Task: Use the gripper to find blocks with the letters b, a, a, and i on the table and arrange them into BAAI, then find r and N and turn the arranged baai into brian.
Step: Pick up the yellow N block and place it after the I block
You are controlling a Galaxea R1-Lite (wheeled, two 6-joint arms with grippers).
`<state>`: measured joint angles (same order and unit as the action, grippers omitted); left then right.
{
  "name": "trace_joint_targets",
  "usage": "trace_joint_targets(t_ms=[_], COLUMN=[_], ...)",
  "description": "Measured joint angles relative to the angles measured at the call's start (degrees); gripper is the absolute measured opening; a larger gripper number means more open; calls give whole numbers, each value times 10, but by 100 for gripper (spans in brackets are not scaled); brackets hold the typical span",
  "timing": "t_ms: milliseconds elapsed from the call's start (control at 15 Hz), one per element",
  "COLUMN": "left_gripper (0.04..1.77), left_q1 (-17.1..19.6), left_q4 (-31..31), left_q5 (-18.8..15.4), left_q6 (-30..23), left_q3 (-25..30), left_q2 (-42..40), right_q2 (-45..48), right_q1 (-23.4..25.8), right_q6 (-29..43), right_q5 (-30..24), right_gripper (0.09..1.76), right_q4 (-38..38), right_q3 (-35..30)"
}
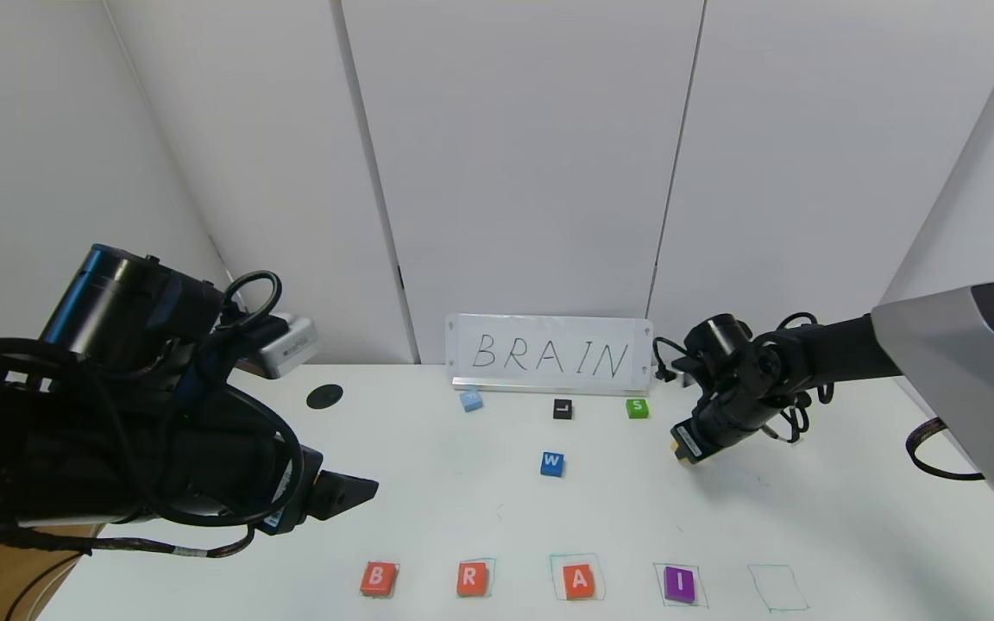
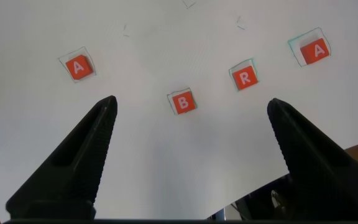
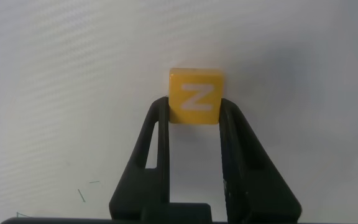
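Observation:
On the white table [image 1: 462, 509], the front row reads orange-red B [image 1: 378, 579], R [image 1: 472, 579], A [image 1: 580, 580], purple I [image 1: 679, 584]. My right gripper [image 1: 681, 454] is at the back right, shut on the yellow N [image 3: 195, 96], which sits on the table. My left gripper [image 1: 350, 492] is open and empty, up over the front left. In the left wrist view it [image 2: 191, 101] looks down on B [image 2: 183, 102], R [image 2: 245, 77], one A [image 2: 316, 50] and the second A [image 2: 78, 66], which lies apart beyond B.
An empty green drawn square [image 1: 777, 588] lies right of I. Blue W [image 1: 552, 463] sits mid-table. Light blue block [image 1: 471, 400], black L [image 1: 563, 409] and green S [image 1: 637, 408] stand before the BRAIN sign [image 1: 549, 354]. A black hole [image 1: 324, 396] is at back left.

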<state>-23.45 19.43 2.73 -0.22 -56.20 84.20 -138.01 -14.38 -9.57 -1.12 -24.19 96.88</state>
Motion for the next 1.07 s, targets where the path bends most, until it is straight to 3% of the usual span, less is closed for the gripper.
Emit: trace_joint_targets(t_ms=[600,800,1067], left_gripper=[172,172,172], left_q1=[-7,-7,-7], left_q4=[-1,-1,-1], left_q5=[3,3,3], left_q6=[1,1,7], left_q3=[4,3,5], left_q2=[3,5,5], right_q2=[20,46,109], right_q1=[0,1,19], right_q6=[-12,-45,-172], right_q5=[0,-11,-66], right_gripper=[54,54,54], right_q4=[-5,-5,-3], right_q3=[-17,-44,-130])
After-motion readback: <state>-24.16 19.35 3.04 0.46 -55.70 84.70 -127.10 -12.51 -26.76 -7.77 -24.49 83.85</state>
